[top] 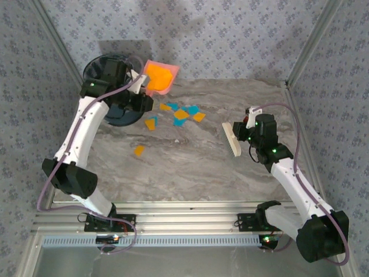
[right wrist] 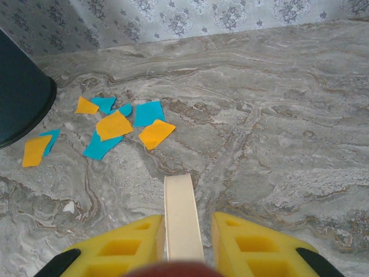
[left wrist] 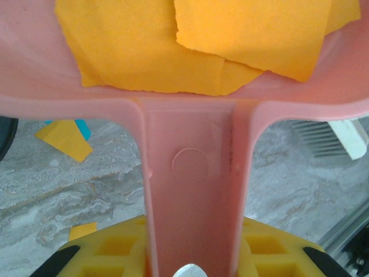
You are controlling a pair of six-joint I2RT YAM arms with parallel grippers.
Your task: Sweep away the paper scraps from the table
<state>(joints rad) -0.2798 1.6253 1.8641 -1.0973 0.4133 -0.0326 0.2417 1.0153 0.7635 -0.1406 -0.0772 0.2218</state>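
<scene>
From above, your left tool (top: 142, 88) is clamped on the handle of the pink dustpan (top: 161, 78), which is lifted at the far left of the worktop (top: 190, 167), beside the dark bin (top: 95, 68). Orange paper lies in the pan. More paper scraps (top: 181, 114), orange and blue, lie on the worktop just right of the bin, with one orange piece apart and nearer you. Your right tool (top: 242, 130) pinches the brush (top: 232, 139), well to the right of them.

On your left wrist, the left tool (left wrist: 193, 257) grips the pan's handle (left wrist: 193, 190); orange sheets (left wrist: 144, 52) overlap inside the pan.

On your right wrist, the right tool (right wrist: 183, 245) is pressed on the cream brush handle (right wrist: 181, 210). The scraps (right wrist: 124, 124) lie ahead to the left, near the bin (right wrist: 20, 98).
</scene>
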